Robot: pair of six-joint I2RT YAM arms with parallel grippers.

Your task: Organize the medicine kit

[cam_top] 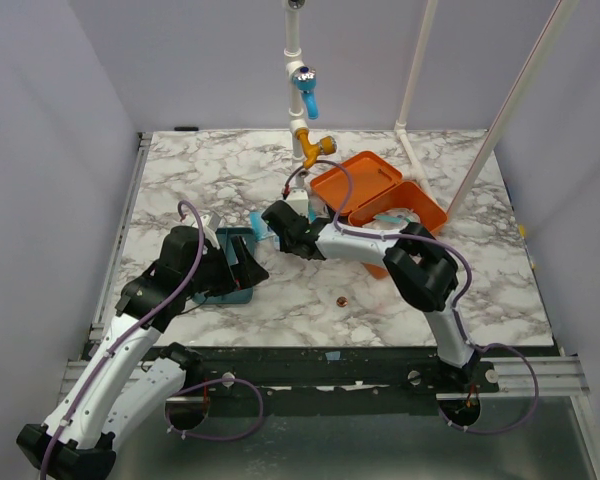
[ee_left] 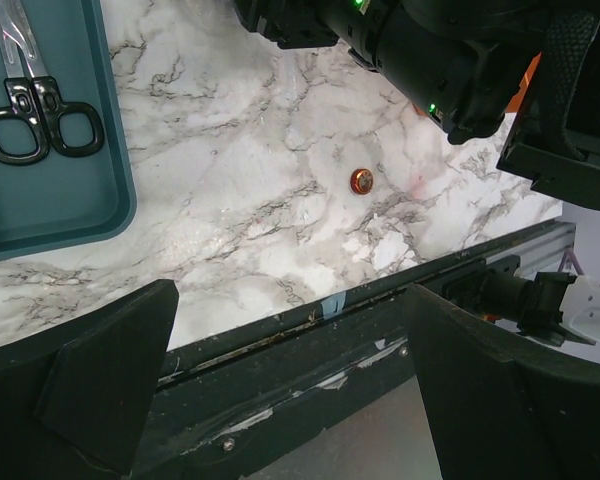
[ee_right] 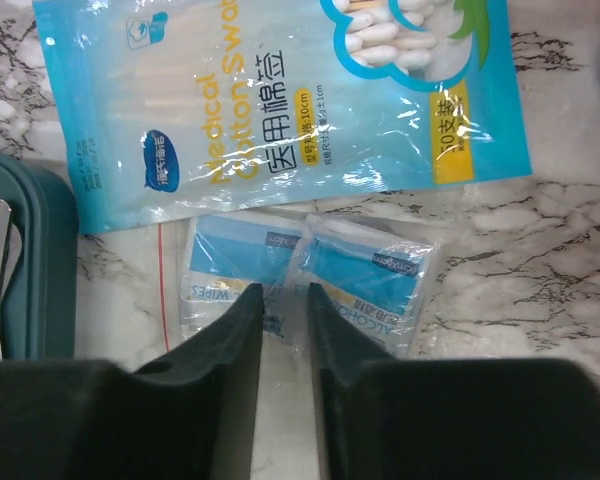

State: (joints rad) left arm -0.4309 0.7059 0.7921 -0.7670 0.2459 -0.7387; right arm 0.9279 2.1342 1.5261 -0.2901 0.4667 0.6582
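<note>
Marble tabletop (cam_top: 460, 290) fills the overhead view, and the orange medicine kit (cam_top: 365, 182) lies open at its far right side, behind the right arm. The right wrist camera shows a blue cotton swab bag (ee_right: 280, 100) and a clear pouch of alcohol wipes (ee_right: 310, 275) beside the teal tray (ee_right: 20, 260). The left wrist camera shows scissors (ee_left: 40, 115) lying in that tray. The right claw (ee_right: 286, 300) is narrowed to a slim gap over the pouch; whether it pinches the pouch cannot be told. The left claw (ee_left: 290, 310) is spread wide and holds nothing, above the table near the teal tray.
</note>
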